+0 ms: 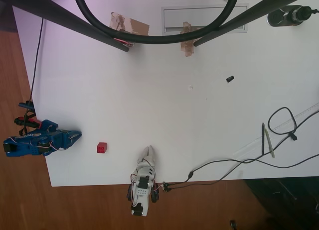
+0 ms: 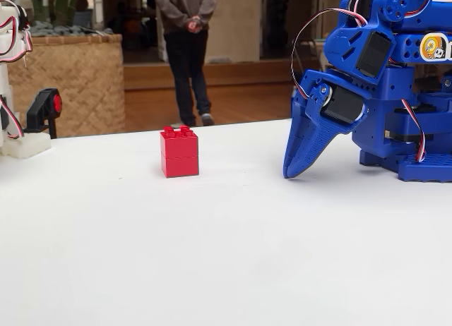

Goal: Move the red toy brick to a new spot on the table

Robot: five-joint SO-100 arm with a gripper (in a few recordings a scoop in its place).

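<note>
- A white bench (image 1: 164, 90) is stretching across the overhead view over a brown wooden floor (image 1: 22, 70); in the fixed view a person (image 2: 186, 51) is standing well behind it with hands clasped, beside a wicker cabinet (image 2: 67, 82).
- The red toy brick (image 1: 101, 148) is sitting on the bench near the edge that runs along the bottom of the overhead view, toward that view's lower left corner, with bare bench all round it.
- In the fixed view the red toy brick (image 2: 179, 152) is standing upright with its studs pointing up, its long axis vertical; a seam is running across its middle, so it is looking like two stacked pieces.
- The blue arm's gripper (image 1: 75, 136) is reaching in over the left edge of the bench in the overhead view, its tip pointing toward the brick but staying apart from it.
- In the fixed view the gripper (image 2: 295, 169) is angling down, its tip resting at or just above the bench surface, right of the brick with a clear gap between.
- The fingers (image 2: 305, 146) are pressing together to a point and are gripping nothing.
- A small black cylindrical piece (image 1: 230, 79) is lying well apart, toward the far right part of the bench.
</note>
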